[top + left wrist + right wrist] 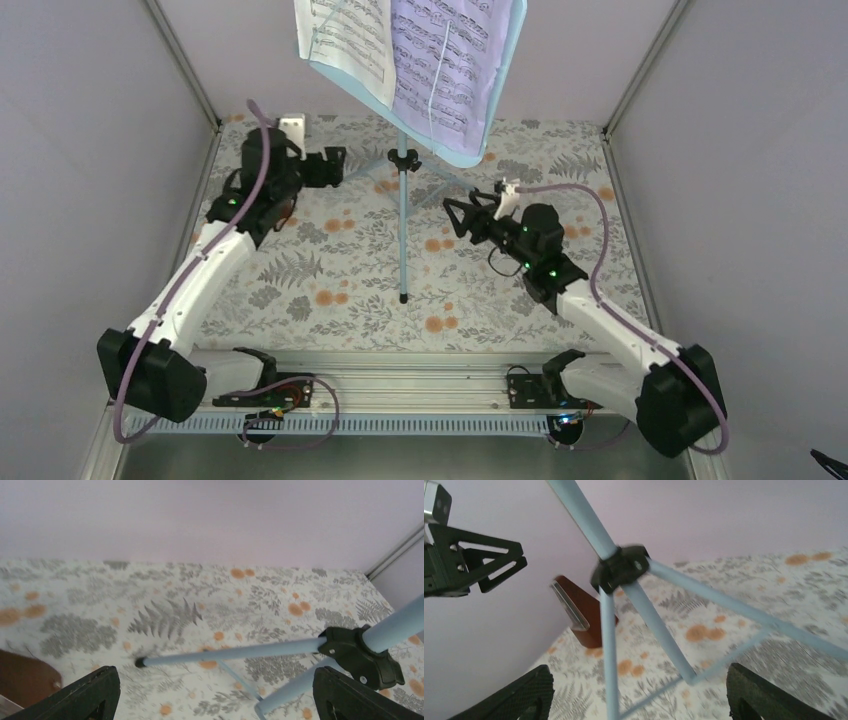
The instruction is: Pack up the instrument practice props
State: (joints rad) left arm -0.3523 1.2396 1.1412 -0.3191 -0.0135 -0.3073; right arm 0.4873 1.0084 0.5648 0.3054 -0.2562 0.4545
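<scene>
Toward the far edge of the table (330,270), about midway between its side edges, we see the pale-blue music stand (402,225) upright on its tripod legs. One leg runs toward the near edge and ends in a dark foot. On the stand's desk rest the sheet-music pages (430,60), a white one to the left and a lilac one to the right, both facing the arms.

From the right wrist view we find the reddish-brown metronome (583,614) standing upright near the far left corner, close to the wall (499,645) and apart from the stand's black leg hub (620,569). The left wrist view catches only a brown corner of it at the lower left.

The left gripper (336,163) hangs just left of the hub with its fingers spread wide and nothing between them. The right gripper (450,218) sits to the right of the pole, likewise spread and grasping nothing. We see the stand's legs beyond its fingers, not touched by them. A leaf-and-orange-flower cloth covers the table.
</scene>
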